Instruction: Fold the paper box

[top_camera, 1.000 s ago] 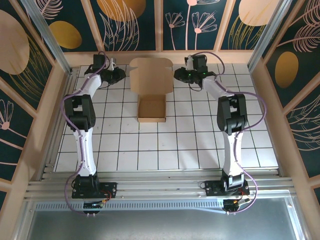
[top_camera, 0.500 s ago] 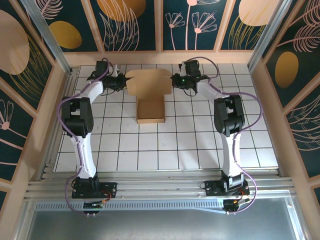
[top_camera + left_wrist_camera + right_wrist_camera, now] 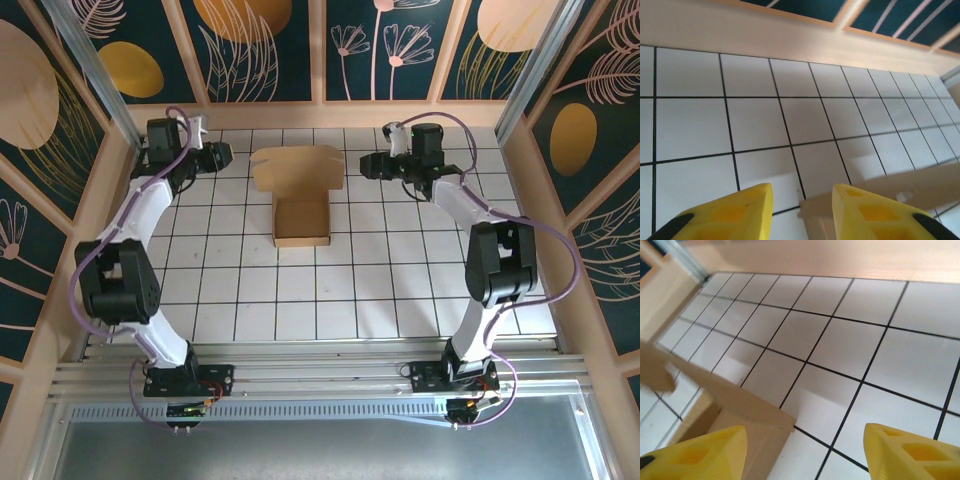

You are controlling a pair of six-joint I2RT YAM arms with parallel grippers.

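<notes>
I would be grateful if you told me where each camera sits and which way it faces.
Top external: above and behind the arm bases, looking down at the table; shows both arms, left pincer, right pincer.
Left wrist: on the left arm, facing down over the tiles; its yellow fingers show.
Right wrist: on the right arm, likewise; its yellow fingers show.
Shared: all three show the paper box.

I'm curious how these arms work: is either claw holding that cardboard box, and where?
Nothing is held. The left gripper and the right gripper both stand open, each apart from the cardboard box.
</notes>
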